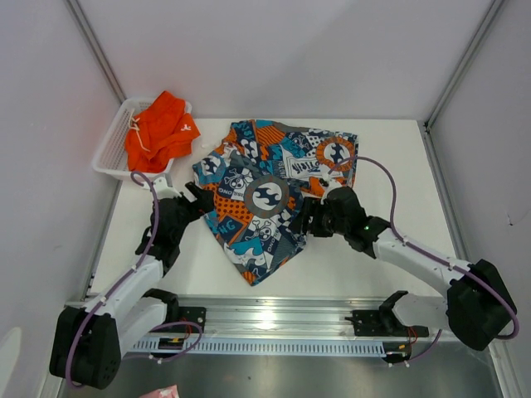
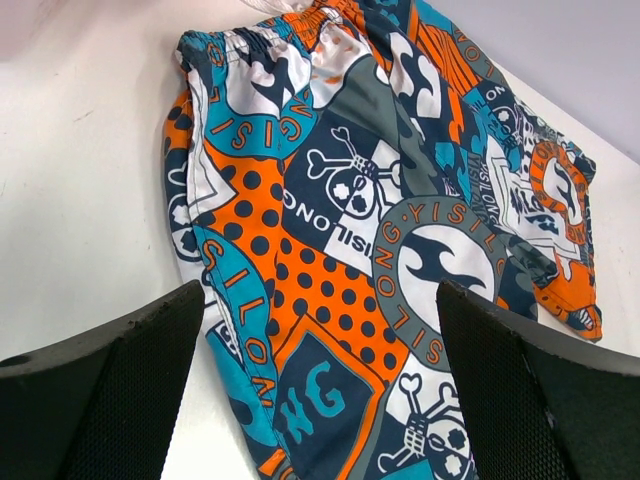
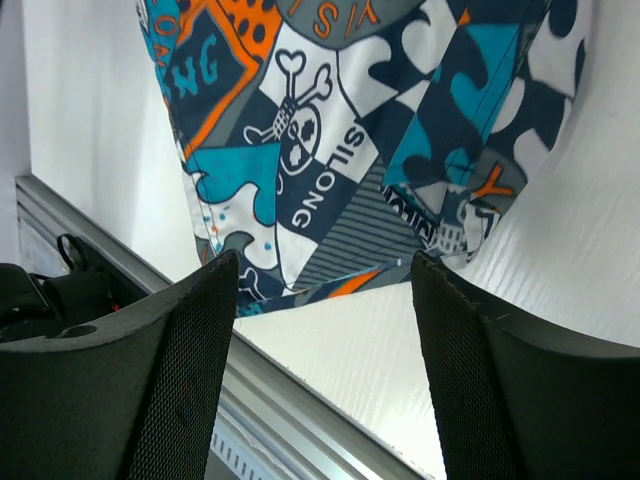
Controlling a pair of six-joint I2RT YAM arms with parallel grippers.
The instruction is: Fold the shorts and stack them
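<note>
The printed blue, teal, orange and white shorts (image 1: 274, 195) lie spread on the white table, partly folded, with one leg pointing at the near edge. They fill the left wrist view (image 2: 370, 200) and the top of the right wrist view (image 3: 330, 150). My left gripper (image 1: 199, 199) is open and empty at their left edge, with the cloth showing between its fingers (image 2: 120, 400). My right gripper (image 1: 303, 217) is open and empty at their right side, over bare table just past the hem. The plain orange shorts (image 1: 162, 128) lie bunched in the basket.
The white mesh basket (image 1: 112, 153) stands at the far left corner of the table. An aluminium rail (image 1: 274, 319) runs along the near edge and also shows in the right wrist view (image 3: 120, 260). White walls close in both sides and the back.
</note>
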